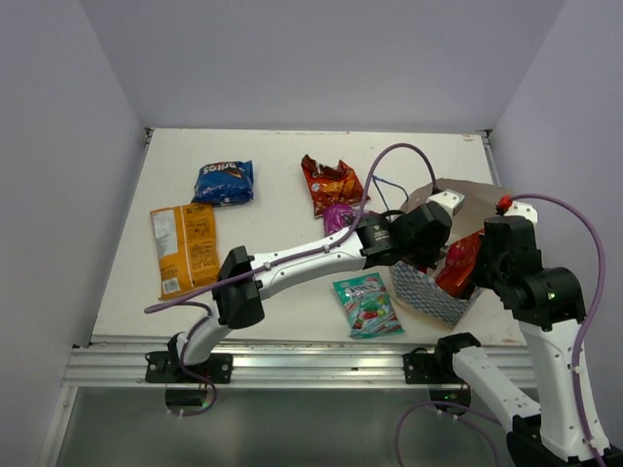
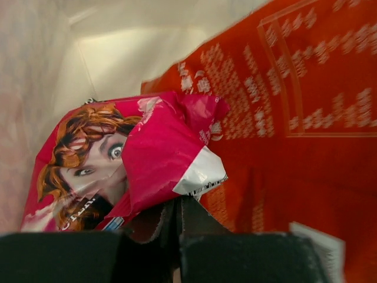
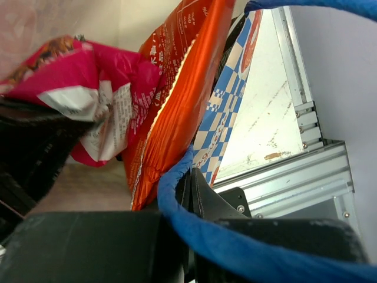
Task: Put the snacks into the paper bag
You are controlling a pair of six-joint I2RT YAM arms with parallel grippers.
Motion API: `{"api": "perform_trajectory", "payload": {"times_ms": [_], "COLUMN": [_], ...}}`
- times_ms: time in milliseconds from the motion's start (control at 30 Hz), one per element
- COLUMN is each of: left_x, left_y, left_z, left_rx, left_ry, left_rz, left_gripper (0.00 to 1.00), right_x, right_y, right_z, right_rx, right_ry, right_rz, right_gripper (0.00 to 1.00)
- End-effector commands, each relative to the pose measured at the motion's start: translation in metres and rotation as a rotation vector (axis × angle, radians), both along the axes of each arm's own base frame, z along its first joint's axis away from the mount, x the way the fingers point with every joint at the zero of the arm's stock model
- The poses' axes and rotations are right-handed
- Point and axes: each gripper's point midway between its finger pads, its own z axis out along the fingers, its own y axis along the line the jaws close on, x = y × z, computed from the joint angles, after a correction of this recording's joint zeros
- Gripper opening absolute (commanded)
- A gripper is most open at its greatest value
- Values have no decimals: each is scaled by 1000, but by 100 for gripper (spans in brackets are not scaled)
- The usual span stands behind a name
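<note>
The table shows whole only from overhead. On its right side the paper bag stands upright, its mouth facing up and its blue-and-white checked wall towards the near edge. The left arm stretches across from the near left and goes into that mouth, while the right arm stands at the bag's right side.

Only the overhead view shows the snacks outside the bag:
- an orange packet at the left
- a blue packet further back
- a crumpled red packet at the far middle
- a purple packet just near of the red one, beside the arm
- a teal packet just left of the bag's near corner

The wrist views show the bag's white interior. There a large orange-red packet leans on the right, and a smaller pink packet printed with a red-haired woman's face lies against it.

The left gripper has its fingers pressed together, and they appear to pinch the lower edge of the pink packet. The right wrist view shows the same pair of packets from the other side, along with the checked outer wall.

The right gripper is also closed, clamped on the bag's rim just beside the orange-red packet. The blue string handle loops across in front of its fingers.
</note>
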Motion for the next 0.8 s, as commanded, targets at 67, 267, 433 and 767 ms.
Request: {"api": "perform_trajectory", "payload": {"times_ms": [67,267,433,767], "left_x": [-34,-37,1,130], "left_y": [-7,43,144,242], "left_z": [50,206,262,29], "left_rx": [-141,-418,-507,4], "left_ry": [-29,-332,-476,-173], "left_rz": [-146,-13,382,677], "left_gripper": [21,100,100,100], "right_x": [5,6,9,16], "right_y": [7,6,8,9], "right_z": [6,4,3,4], "right_rx": [35,28,28,26], "right_ry": [-26,-18,-17,-19], "right_rz": [14,15,18,22], "right_gripper": [0,0,0,0]}}
